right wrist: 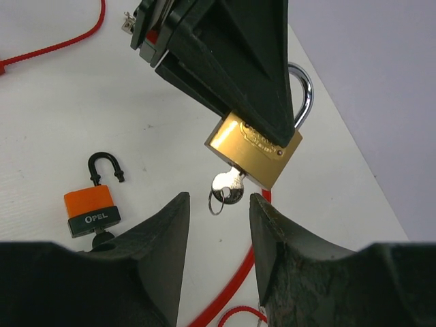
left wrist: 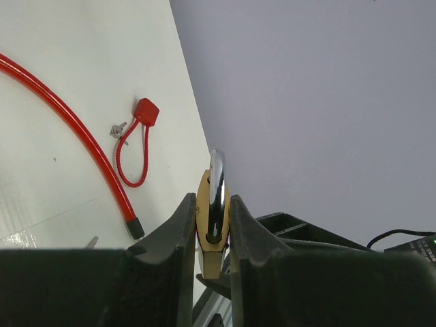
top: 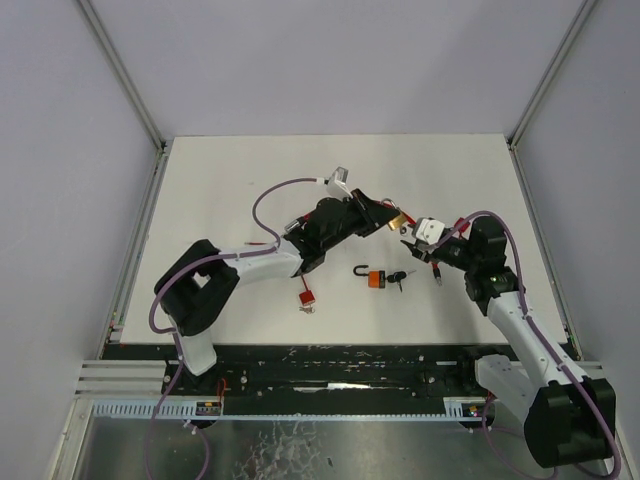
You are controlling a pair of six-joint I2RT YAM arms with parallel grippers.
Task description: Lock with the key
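White table (top: 250, 170): flat and matte, carrying both arms at its near edge
Left gripper (left wrist: 212, 204): black jaws clenched on the flat sides of the brass padlock, holding it above the table near the middle
Right gripper (right wrist: 216, 199): black jaws released, one on each side of the key's head and not touching it
Thick red cable (left wrist: 68, 122): lies across the table, black cap at its end
Brass padlock with a chrome shackle (right wrist: 255, 146): tilted in the air, keyhole end toward the right gripper; most of the shackle is in view
Orange padlock with a black shackle (right wrist: 92, 204): lies on the table, shackle open, marked OPEL
Small red lock on a thin red loop (left wrist: 145, 111): on the table, tiny keys beside it
Silver key with a ring (right wrist: 230, 185): seated in the brass padlock's keyhole
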